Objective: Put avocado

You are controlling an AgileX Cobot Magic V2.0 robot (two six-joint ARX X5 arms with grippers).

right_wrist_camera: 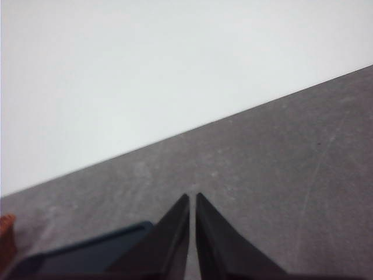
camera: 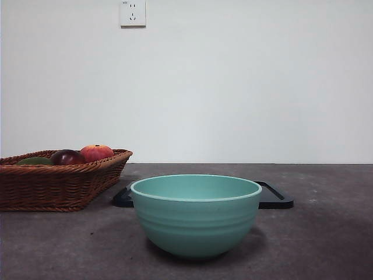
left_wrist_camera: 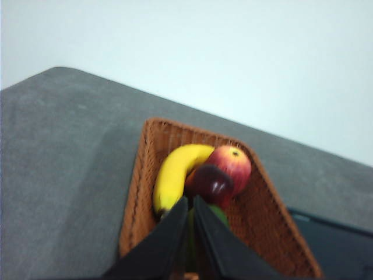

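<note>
The avocado [camera: 35, 160] is dark green and lies in the brown wicker basket [camera: 58, 186] at the left, beside a dark maroon fruit [camera: 67, 157]. In the left wrist view the avocado [left_wrist_camera: 220, 214] shows only as a green patch behind the jaws. My left gripper [left_wrist_camera: 190, 199] is shut and empty, raised above the basket [left_wrist_camera: 140, 192] and apart from the fruit. My right gripper [right_wrist_camera: 192, 196] is shut and empty above the bare table. Neither gripper shows in the front view.
A teal bowl [camera: 196, 214] stands front centre, with a flat black tray [camera: 277, 197] behind it. The basket also holds a banana [left_wrist_camera: 175, 175], a red-orange fruit [left_wrist_camera: 233, 166] and the maroon fruit [left_wrist_camera: 213, 182]. The tray's corner [right_wrist_camera: 87, 254] lies near my right gripper.
</note>
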